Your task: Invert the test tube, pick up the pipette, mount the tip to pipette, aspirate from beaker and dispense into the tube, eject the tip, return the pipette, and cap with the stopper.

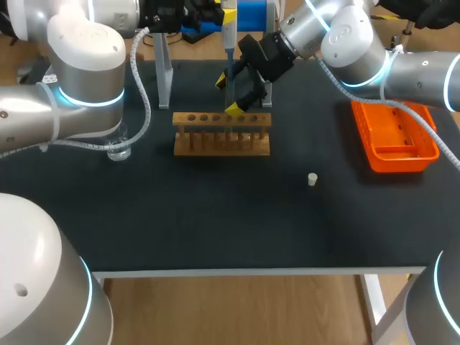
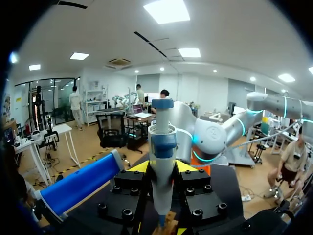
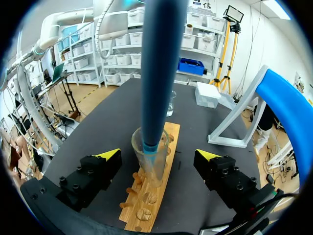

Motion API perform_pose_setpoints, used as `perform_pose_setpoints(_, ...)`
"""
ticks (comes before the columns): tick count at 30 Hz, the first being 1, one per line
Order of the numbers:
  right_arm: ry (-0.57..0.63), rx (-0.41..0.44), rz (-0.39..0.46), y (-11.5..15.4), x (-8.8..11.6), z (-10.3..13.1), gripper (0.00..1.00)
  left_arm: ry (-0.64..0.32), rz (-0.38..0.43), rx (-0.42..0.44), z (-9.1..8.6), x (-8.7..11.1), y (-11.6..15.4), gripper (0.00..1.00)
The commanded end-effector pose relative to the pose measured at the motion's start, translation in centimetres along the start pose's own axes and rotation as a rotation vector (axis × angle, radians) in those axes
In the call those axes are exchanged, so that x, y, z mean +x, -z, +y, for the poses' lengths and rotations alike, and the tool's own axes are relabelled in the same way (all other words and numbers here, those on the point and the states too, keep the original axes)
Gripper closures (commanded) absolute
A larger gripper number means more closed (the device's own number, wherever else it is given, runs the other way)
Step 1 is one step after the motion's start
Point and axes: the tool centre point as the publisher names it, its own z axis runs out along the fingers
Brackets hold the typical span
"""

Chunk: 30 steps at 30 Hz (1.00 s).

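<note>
While the left gripper (image 2: 161, 167) is clamping the pipette (image 2: 162, 142) upright, one yellow tip pressing on each side of its white and blue body, the right arm is reaching in from the far right corner. The right gripper (image 3: 157, 155) is hanging open, its fingers (image 3: 108, 155) spread wide and touching nothing.

Between those spread fingers a clear test tube (image 3: 149, 156) is standing in the wooden rack (image 3: 151, 196), apart from both yellow tips. The pipette's dark blue shaft is coming down from above, midway between the fingers, and its lower end is sitting inside the tube's mouth. Whether any liquid is in the tube I cannot tell.

The rack is running under the right fingers and on ahead of them. Ahead of them, past its far end, the glass beaker (image 3: 170, 104) is standing on the black table (image 1: 215, 223). A pale stand (image 3: 234, 125) with a blue top is standing beside one finger, off to the side of the rack.

The small white stopper (image 1: 313, 179) is lying alone on the table, well apart from both grippers, and the orange tray (image 1: 394, 147) is sitting beyond it, under the right arm.
</note>
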Motion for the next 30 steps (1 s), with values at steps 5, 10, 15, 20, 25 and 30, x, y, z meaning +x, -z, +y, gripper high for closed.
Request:
perform_pose_setpoints(5, -0.005, 0.005, -0.006, 1.1, 0.5, -0.1, 0.0, -0.001, -0.002, 0.005, 0.1, 0.0, -0.1, 1.0)
perform_pose_setpoints(10, -0.008, 0.003, -0.016, 1.9, 0.5, -0.1, 0.0, -0.001, -0.002, 0.005, 0.1, 0.0, -0.1, 1.0)
perform_pose_setpoints(15, -0.019, -0.003, -0.035, 3.1, 0.5, 0.2, 0.0, -0.001, -0.002, 0.005, 0.1, 0.0, -0.1, 1.0)
perform_pose_setpoints(20, -0.018, -0.003, -0.051, 5.2, 0.8, 0.5, 0.0, -0.001, -0.002, 0.005, 0.1, 0.0, -0.1, 1.0)
perform_pose_setpoints(25, -0.015, 0.009, -0.073, 7.3, 1.4, 0.8, 0.0, -0.001, -0.002, 0.005, 0.1, 0.0, -0.1, 1.0)
perform_pose_setpoints(30, -0.035, 0.034, -0.12, 10.0, 1.7, 1.2, 0.0, -0.001, -0.002, 0.005, 0.1, 0.0, -0.1, 1.0)
